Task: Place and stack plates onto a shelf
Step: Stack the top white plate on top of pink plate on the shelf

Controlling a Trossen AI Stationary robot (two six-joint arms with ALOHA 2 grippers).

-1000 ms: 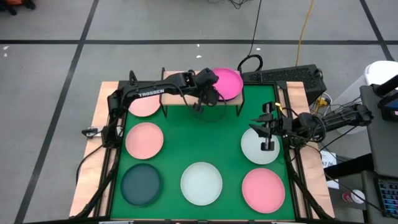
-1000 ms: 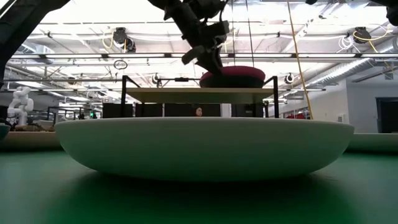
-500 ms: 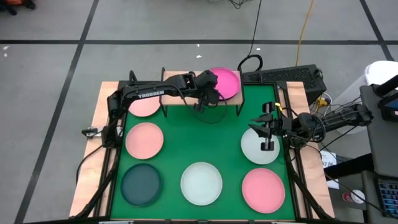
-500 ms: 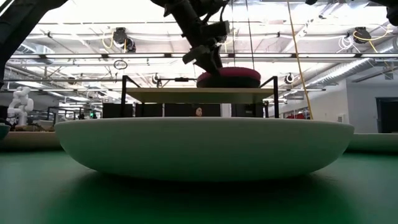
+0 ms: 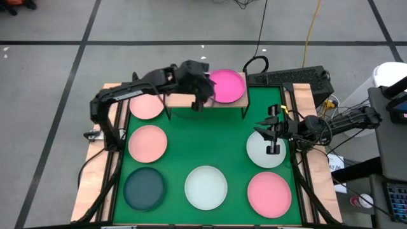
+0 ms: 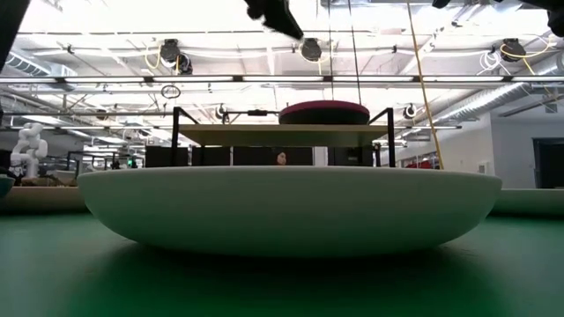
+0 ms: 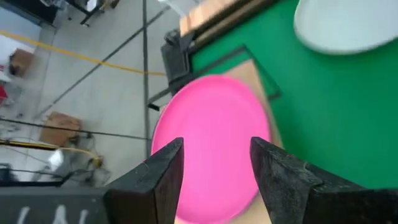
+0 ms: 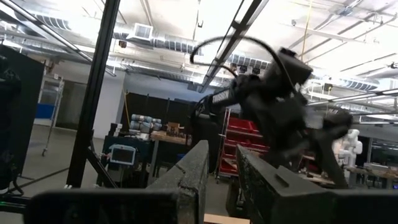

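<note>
Hovering open above the shelf, left gripper clears magenta plate.

overhead, table-level, two wrist cameras

magenta plate, green mat, teal plate

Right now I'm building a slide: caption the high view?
Left gripper open above the shelf beside a magenta plate.
</note>
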